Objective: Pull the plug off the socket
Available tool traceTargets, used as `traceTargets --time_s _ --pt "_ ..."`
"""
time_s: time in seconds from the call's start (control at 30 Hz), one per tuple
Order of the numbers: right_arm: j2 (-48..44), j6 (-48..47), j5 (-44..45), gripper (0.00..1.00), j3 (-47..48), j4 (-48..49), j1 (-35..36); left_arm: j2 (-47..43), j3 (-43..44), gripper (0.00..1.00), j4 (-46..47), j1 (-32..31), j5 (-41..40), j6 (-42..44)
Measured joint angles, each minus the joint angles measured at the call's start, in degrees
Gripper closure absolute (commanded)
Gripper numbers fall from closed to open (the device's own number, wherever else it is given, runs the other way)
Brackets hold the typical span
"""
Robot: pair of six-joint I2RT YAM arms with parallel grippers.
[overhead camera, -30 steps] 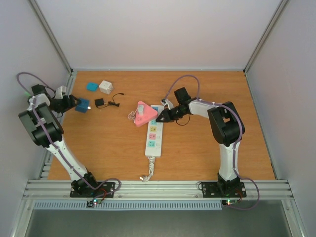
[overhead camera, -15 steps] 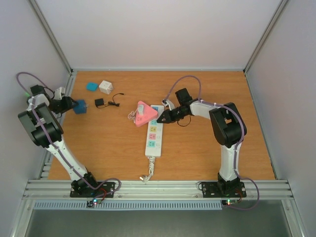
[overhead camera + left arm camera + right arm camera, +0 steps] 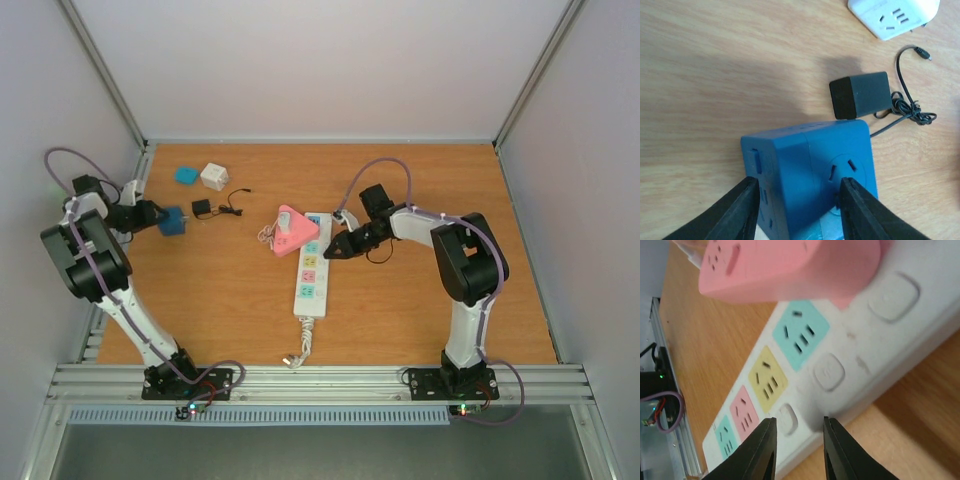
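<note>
The right gripper (image 3: 335, 249), narrowly apart, sat at the power strip's (image 3: 309, 283) right edge, nearest the pink plug (image 3: 290, 229) just far-left. The left gripper (image 3: 150, 215) was part open at a blue cube adapter (image 3: 810, 170).

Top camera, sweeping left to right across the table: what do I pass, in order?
blue cube → black adapter → pink plug, sitting on the far end of the white power strip → right pincer
</note>
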Motion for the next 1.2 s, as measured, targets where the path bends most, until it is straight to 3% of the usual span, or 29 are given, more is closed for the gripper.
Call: traceTargets --time_s 0.13,0.3,0.5,0.63,0.9,1.03,1.2 --pt "-0.9 -1.8 0.9 0.68 -0.9 -2.5 0.0 -1.5 -1.8 0.33 -0.5 -0.8 -1.5 1.0" --pt "-3.3 -3.6 1.2 0.64 -1.0 -4.6 0.0 -5.5 -2.6 0.21 -1.2 -1.2 -3.1 1.6" --pt "-4.2 -3.6 1.2 0.36 1.5 -6.0 0.0 -13.2 -0.3 0.17 -2.4 -3.0 -4.5 4.5" --pt "-4.2 -1.6 1.2 0.27 4.6 -6.8 -0.1 -18.1 -0.1 0.12 -3.2 -7.6 -5.2 5.9" --pt "-0.6 4.2 -1.3 0.30 13.1 -9.9 -1.8 -27.2 -4.6 0.13 -2.3 -22.3 -7.2 6.4" --pt "0.9 7.1 -2.5 0.38 14.2 -9.5 -2.3 -28.5 -7.1 0.16 -1.4 -29.9 -8.2 4.4" --pt "3.5 11.3 -4.1 0.38 17.9 -9.1 -2.2 -28.5 -9.6 0.16 0.5 -40.3 -11.6 0.6"
